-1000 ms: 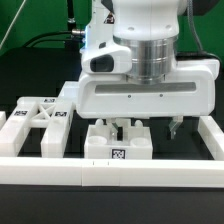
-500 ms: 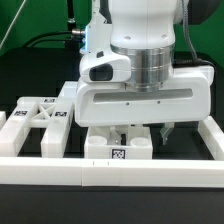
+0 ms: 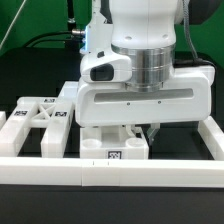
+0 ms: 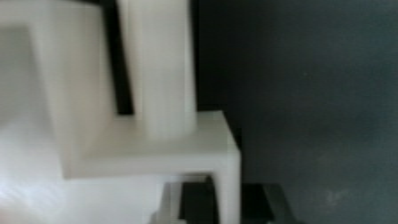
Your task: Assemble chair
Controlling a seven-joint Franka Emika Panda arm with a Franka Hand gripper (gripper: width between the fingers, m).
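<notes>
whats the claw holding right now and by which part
Cannot tell: the claw is shut, low at the chunky matte-white tagged plastic chair block, but the contact is hidden.

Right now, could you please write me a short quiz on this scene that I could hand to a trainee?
1. True or false: the fingers stand wide open.
2. The arm has its fingers down at which thing? A) the tagged chair part in the middle; B) the border rail at the exterior view's right; C) the black table top.
3. Fill in: the chair parts at the exterior view's left show black-and-white square ____ on top.
Key: 1 false, they are shut; 2 A; 3 tags.
</notes>
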